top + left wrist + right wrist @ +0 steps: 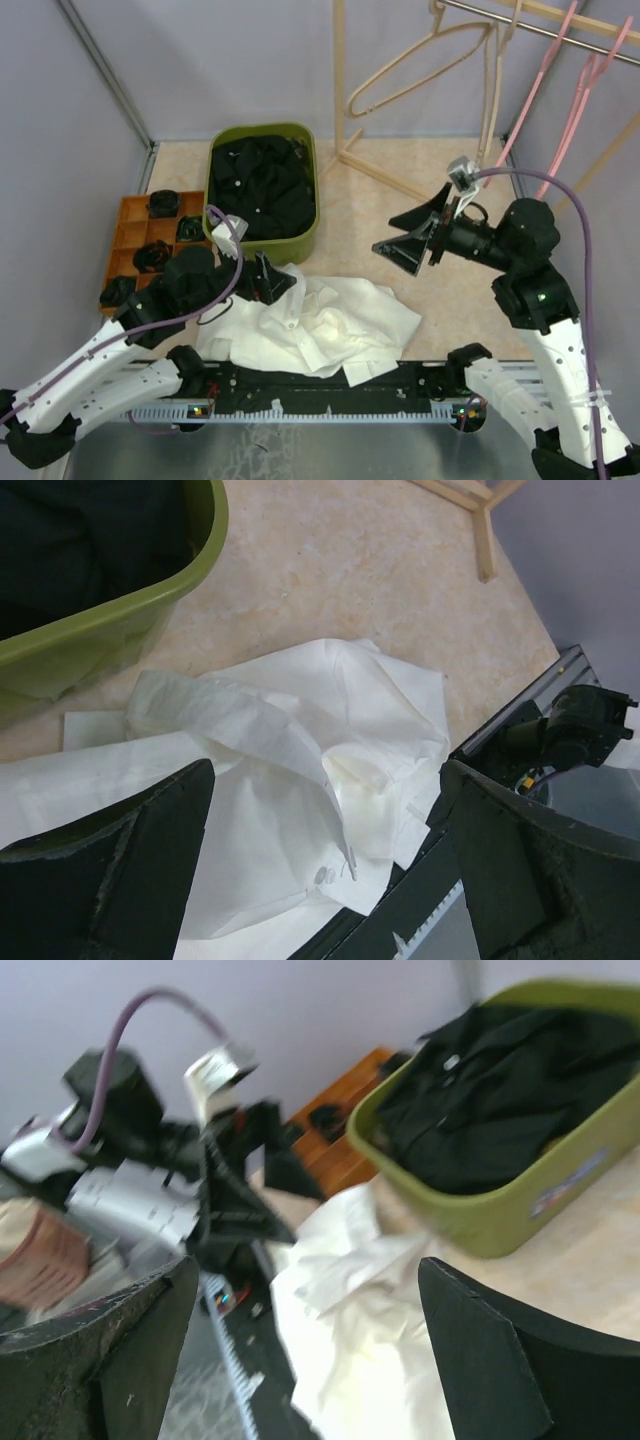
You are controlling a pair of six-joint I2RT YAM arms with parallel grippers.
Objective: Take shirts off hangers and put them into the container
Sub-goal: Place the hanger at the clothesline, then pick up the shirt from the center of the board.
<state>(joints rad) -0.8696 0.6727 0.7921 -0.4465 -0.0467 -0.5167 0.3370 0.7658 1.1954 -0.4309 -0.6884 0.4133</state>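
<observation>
Blurred sticker (566,1184) on container (470,1225), nothing legible

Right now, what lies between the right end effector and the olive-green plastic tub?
Only bare beige tabletop between right end effector and olive-green tub, per the top view.

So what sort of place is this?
Probably a robot test booth rather than a home: plain grey walls boxing in a small table, two robot arms bolted at its edge, a wooden clothes rack.

- A shirt (262,185) lies in the tub (314,200).
- A second shirt (320,325) lies on the table (400,200), just before the tub.
- A tray (130,208) stands left of the tub.
- Hangers (487,100) hang behind the tub, to the right.
</observation>
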